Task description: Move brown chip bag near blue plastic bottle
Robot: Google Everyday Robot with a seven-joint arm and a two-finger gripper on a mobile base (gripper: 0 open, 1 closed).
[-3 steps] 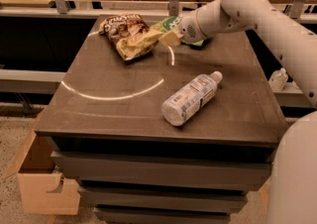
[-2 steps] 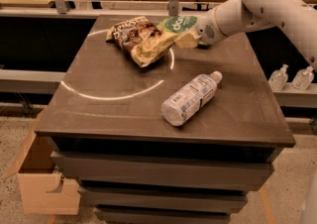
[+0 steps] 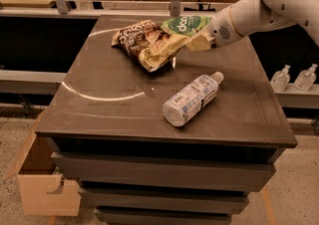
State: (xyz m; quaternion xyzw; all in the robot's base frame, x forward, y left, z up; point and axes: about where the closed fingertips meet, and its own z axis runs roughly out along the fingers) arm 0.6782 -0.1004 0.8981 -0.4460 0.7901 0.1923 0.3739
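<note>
One pincer (image 3: 195, 43) opening beside brown chip bag (image 3: 143, 42), blue plastic bottle (image 3: 192, 99) lying nearby

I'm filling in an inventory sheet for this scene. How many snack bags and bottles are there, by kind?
Snack bags: 2, the brown chip bag and a green snack bag beside the tool.
Large bottles: 1, the blue plastic bottle lying on the table.
Small pump bottles: 2, beyond the table's right side.
Total: 5.
</note>
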